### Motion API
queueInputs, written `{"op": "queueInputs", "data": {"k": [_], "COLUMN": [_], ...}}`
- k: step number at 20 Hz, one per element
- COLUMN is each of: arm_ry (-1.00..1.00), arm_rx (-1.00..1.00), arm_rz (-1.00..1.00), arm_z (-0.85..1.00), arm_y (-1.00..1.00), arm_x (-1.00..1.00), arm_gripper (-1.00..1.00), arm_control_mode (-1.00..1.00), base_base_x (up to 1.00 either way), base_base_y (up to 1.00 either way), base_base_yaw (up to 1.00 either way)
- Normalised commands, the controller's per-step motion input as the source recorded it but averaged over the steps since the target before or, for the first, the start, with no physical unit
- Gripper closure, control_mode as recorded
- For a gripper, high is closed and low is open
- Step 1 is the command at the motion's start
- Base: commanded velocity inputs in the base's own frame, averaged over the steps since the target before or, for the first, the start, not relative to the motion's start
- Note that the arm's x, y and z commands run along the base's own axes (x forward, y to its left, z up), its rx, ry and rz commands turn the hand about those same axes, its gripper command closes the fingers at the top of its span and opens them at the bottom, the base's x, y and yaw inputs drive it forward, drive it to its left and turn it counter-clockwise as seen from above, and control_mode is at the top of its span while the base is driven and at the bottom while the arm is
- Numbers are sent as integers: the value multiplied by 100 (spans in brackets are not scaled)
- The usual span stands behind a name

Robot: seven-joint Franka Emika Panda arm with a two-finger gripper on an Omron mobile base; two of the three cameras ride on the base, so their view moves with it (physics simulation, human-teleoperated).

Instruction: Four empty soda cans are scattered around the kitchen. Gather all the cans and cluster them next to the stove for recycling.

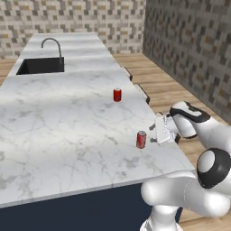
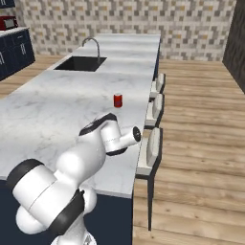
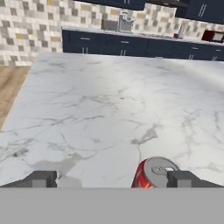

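Observation:
Two red soda cans stand on the white marble island (image 1: pixel 58 131). The nearer can (image 1: pixel 141 139) is close to the island's front right corner, and my gripper (image 1: pixel 154 133) hovers open just to its right, level with it. In the hand view this can (image 3: pixel 151 173) shows its silver top low down, by the right fingertip (image 3: pixel 183 178) and inside the wide gap of the gripper (image 3: pixel 113 179), nothing held. The farther can (image 1: pixel 117 94) (image 2: pixel 117 100) stands near the island's right edge, well beyond the hand. The stove is on the far counter, at the top of the hand view.
A black sink (image 1: pixel 40 66) with a curved faucet (image 1: pixel 52 45) sits at the island's far end. Stools (image 2: pixel 153 146) line the island's right side over wood floor. Navy cabinets (image 3: pixel 131 46) with a marble counter run along the far tiled wall.

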Motion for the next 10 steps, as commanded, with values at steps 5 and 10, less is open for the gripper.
{"op": "queueInputs", "data": {"k": [5,10], "arm_ry": [3,3], "arm_rx": [0,0], "arm_rz": [0,0], "arm_z": [-14,-16], "arm_y": [0,0], "arm_x": [23,23], "arm_gripper": [-100,-100], "arm_control_mode": [-100,-100], "base_base_x": [0,0], "base_base_y": [0,0], "base_base_yaw": [0,0]}}
